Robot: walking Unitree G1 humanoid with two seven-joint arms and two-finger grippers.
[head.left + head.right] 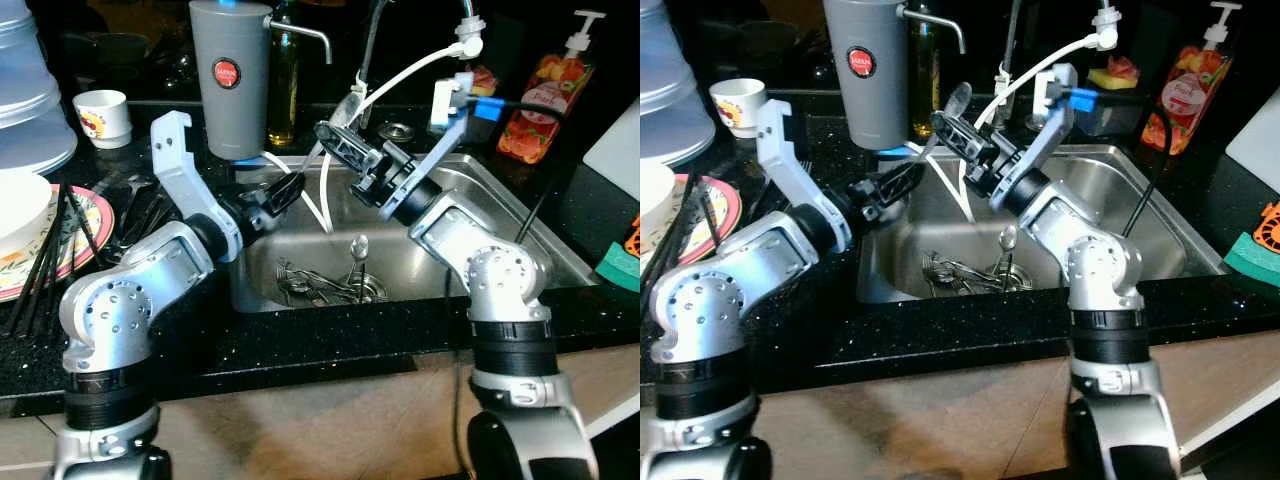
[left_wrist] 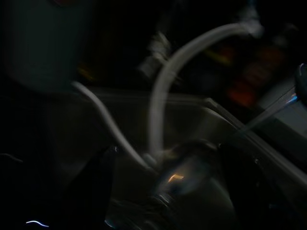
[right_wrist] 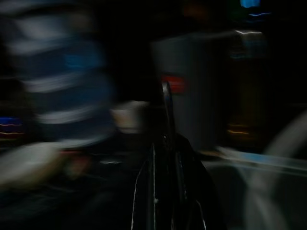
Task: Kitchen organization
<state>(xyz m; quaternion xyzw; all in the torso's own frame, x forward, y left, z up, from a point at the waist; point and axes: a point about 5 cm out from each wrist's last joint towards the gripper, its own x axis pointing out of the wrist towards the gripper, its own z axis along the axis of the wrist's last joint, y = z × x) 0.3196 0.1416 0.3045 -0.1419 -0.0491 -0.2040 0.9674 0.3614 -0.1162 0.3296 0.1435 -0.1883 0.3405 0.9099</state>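
Note:
A steel sink sits in the black counter, with several pieces of cutlery lying around its drain. One spoon stands up from the pile. My right gripper is raised over the sink's back left part and is shut on a metal spoon, whose bowl points up toward the grey jug. In the right wrist view, that spoon rises from between the fingers. My left gripper hovers at the sink's left rim, pointing toward the right gripper, with nothing seen in it.
A tall grey jug and an oil bottle stand behind the sink. A white hose loops down into it. Plates, black chopsticks and a cup lie left. A soap bottle and a green sponge are at right.

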